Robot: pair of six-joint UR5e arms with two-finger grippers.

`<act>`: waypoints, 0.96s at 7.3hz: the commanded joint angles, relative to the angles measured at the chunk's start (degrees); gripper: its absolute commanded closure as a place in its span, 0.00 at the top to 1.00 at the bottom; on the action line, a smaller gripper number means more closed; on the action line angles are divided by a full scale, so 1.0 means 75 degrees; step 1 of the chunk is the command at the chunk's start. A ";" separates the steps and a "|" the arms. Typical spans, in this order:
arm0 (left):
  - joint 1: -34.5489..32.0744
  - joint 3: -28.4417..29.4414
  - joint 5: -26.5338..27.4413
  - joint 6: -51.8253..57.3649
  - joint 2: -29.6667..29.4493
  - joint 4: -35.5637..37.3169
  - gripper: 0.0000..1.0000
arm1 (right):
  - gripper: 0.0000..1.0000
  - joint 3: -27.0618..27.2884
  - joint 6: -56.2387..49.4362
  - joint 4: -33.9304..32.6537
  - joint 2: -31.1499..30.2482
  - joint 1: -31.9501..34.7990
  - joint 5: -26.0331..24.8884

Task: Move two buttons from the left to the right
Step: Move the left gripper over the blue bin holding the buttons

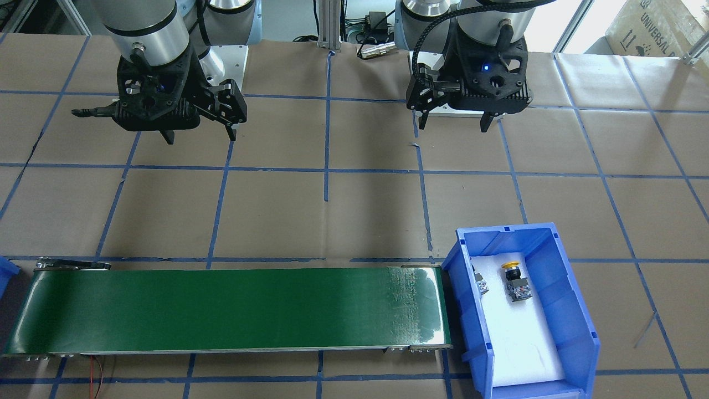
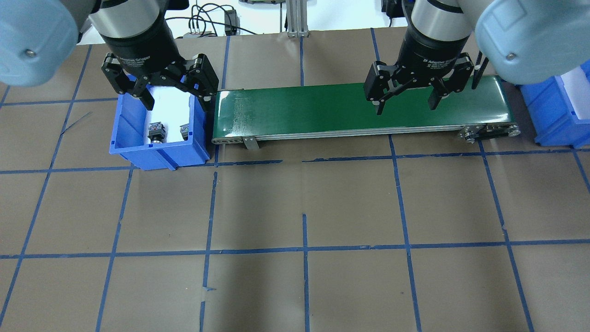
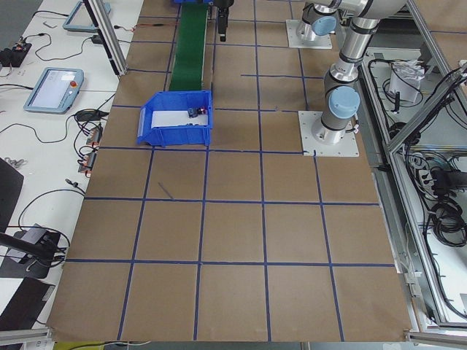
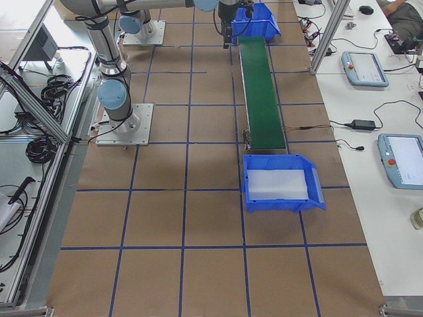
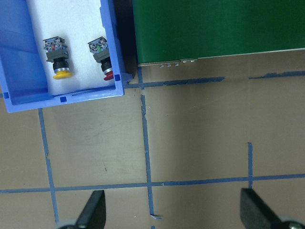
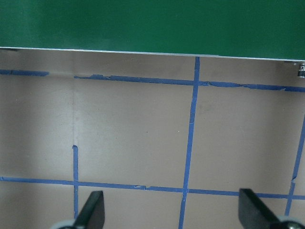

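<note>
Lying on their sides, the two buttons are found on the white liner of the blue bin [image 5: 62, 99] at the left end of the green conveyor belt [image 1: 221, 310]. The yellow button [image 5: 56, 57] and the red button [image 5: 102, 57] are set side by side but apart, caps turned toward the robot. The red one is placed just beside the bin wall nearest the belt.

The left gripper [image 5: 174, 210] is held in the air above the brown table [image 2: 304, 286], on the robot's side of the bin. Its jaws are spread wide and nothing is held between them. The right gripper [image 2: 406, 107] is held likewise above the table, on the robot's side of the belt, its jaws also spread wide and empty. A second blue bin [image 4: 284, 205] is seen at the belt's right end.
</note>
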 commanded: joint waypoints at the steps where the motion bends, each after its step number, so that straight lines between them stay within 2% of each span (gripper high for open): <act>1: 0.0005 -0.0087 -0.0033 0.0011 -0.0007 0.0065 1.00 | 1.00 -0.0001 0.0020 -0.0057 0.0016 0.0005 0.0003; 4: -0.0018 -0.0158 -0.0103 -0.0047 0.0016 -0.0028 1.00 | 1.00 0.0011 0.0020 0.0001 -0.0042 0.0005 -0.0114; 6: 0.0005 -0.0123 -0.0069 0.0010 0.0004 0.0194 1.00 | 1.00 0.0023 -0.0003 -0.0022 0.0005 -0.0007 -0.0125; 7: 0.0017 -0.0146 -0.0045 0.0035 -0.0089 0.0728 1.00 | 1.00 0.0023 -0.0003 0.0036 -0.0007 -0.0007 -0.0125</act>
